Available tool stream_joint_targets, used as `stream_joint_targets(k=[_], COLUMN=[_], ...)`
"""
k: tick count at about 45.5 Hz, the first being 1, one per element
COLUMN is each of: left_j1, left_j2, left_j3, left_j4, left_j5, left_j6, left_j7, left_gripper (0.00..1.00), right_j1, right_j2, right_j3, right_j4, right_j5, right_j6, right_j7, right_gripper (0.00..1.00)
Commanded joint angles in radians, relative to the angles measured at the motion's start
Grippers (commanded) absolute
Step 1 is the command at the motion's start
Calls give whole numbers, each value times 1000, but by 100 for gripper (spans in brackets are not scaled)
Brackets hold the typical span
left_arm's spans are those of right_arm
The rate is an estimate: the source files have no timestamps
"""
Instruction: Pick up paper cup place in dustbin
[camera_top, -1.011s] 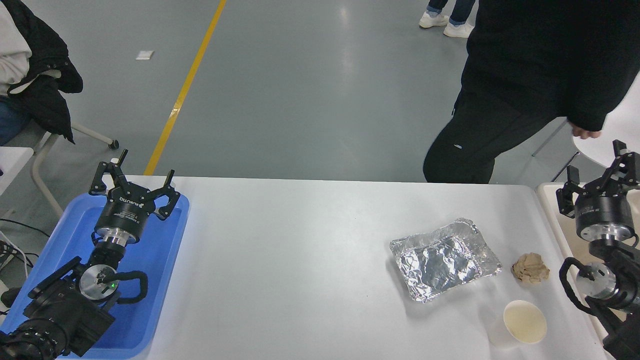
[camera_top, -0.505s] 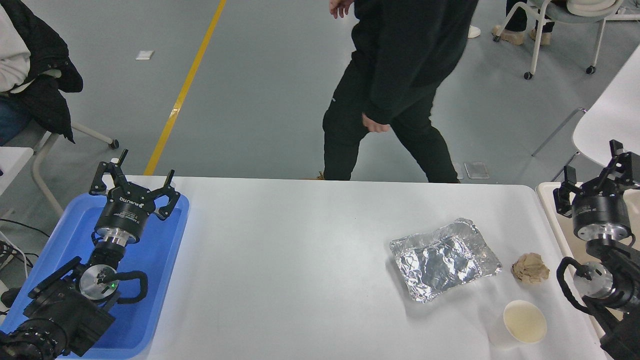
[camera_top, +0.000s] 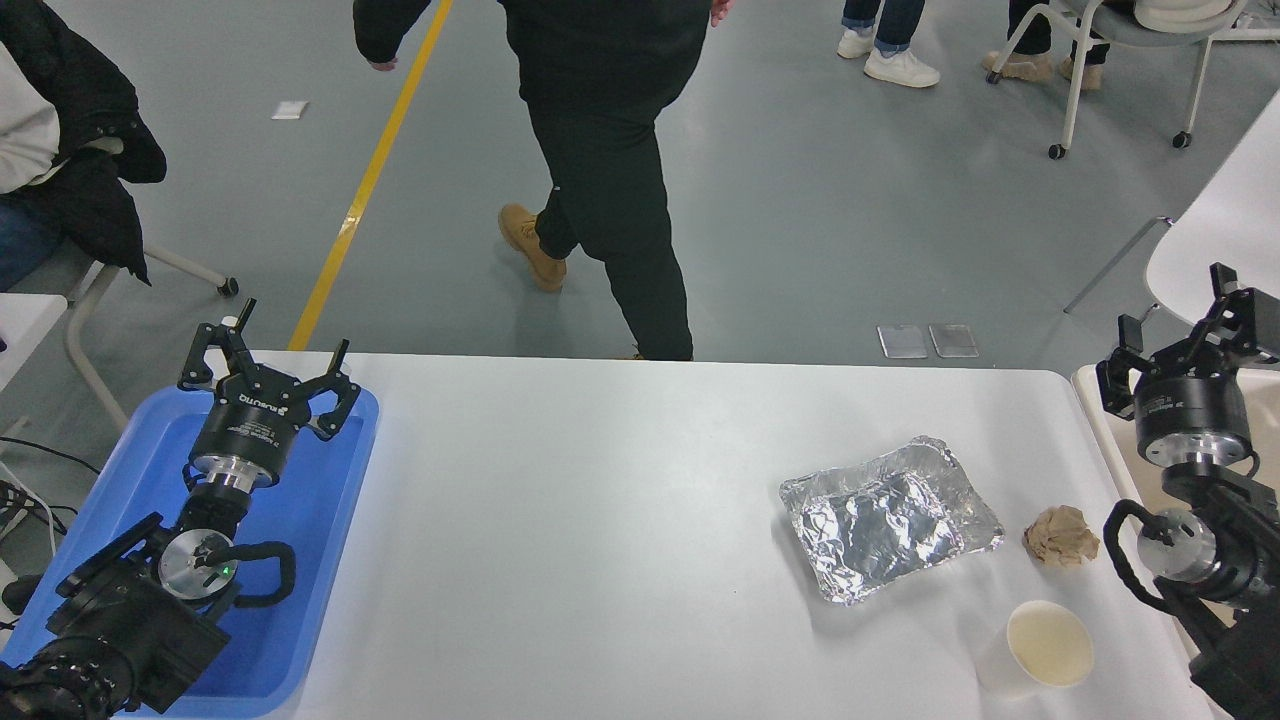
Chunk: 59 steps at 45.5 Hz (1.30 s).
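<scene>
Cup (camera_top: 1040, 648) sits untouched near the surface's (camera_top: 600, 520) front right; our right gripper (camera_top: 1180, 345) hovers spread over the bin (camera_top: 1092, 420), left gripper (camera_top: 268, 362) spread too.

White cup (camera_top: 1040, 648), silver foil (camera_top: 890, 520), blk tools.

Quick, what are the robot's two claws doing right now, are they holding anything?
Left gripper: open, empty, parked over the blue tray.
Right gripper: open, empty, above the dustbin, away from the paper cup.
</scene>
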Motion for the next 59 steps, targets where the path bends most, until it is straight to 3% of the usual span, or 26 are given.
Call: stream_joint_targets(k=[1,20,33,44,59], left_j1=[0,0,0,0,0], left_j2=[0,0,0,0,0], left_j3=[0,0,0,0,0], left_j4=[0,0,0,0,0], left_j5=[0,0,0,0,0], left_j6=[0,0,0,0,0], left_j7=[0,0,0,0,0], left_gripper=[100,100,100,100,100], right_j1=[29,129,194,337,604], right_j2=[1,-17,-112,-259,-338], right_j3=[-68,-200,-297,-691,-1119], right_j4=[-9,-41,-55,-59,-58], right_j5=[0,-1,14,17,19], right_j6=[1,0,1,0,4], right_j7=[0,0,-2,-2,-11], right_gripper=[100,100,100,100,100])
